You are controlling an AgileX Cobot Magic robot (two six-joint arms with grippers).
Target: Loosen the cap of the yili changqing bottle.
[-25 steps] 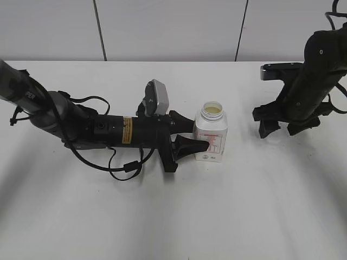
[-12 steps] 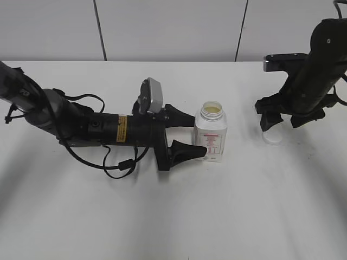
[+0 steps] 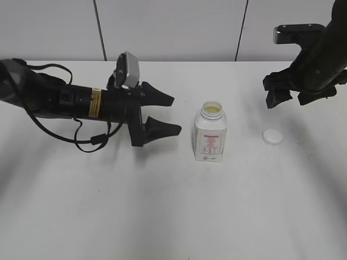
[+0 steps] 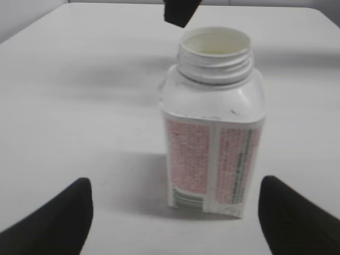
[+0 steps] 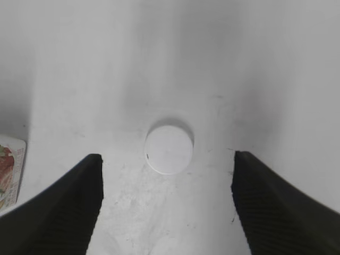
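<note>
White surface (image 3: pixel 173 216) spread wide under everything, bare apart from two small white things. Left arm (image 3: pixel 65 100) stretched low across the left half, black, yellow label on its side, grey camera block on top. Left claw (image 3: pixel 168 115) pointing toward the middle, spread wide, holding nothing, well apart from the bottle; in the left wrist view only two black tips at the lower corners, one of them (image 4: pixel 56 223) at bottom left, with the bottle standing between and beyond them. Right arm (image 3: pixel 314 54) raised near the far right corner. Right claw (image 3: pixel 293 97) hanging above the surface, spread wide, holding nothing; in the right wrist view black fingers (image 5: pixel 64 207) flanking the cap from above without touching. Bottle (image 3: pixel 210 132) upright near the middle of the surface, white, squarish, red print on its label, threaded neck open and uncapped. Cap (image 3: pixel 272 136) lying flat on the surface toward the right edge, well apart from the bottle, below the right claw.
</note>
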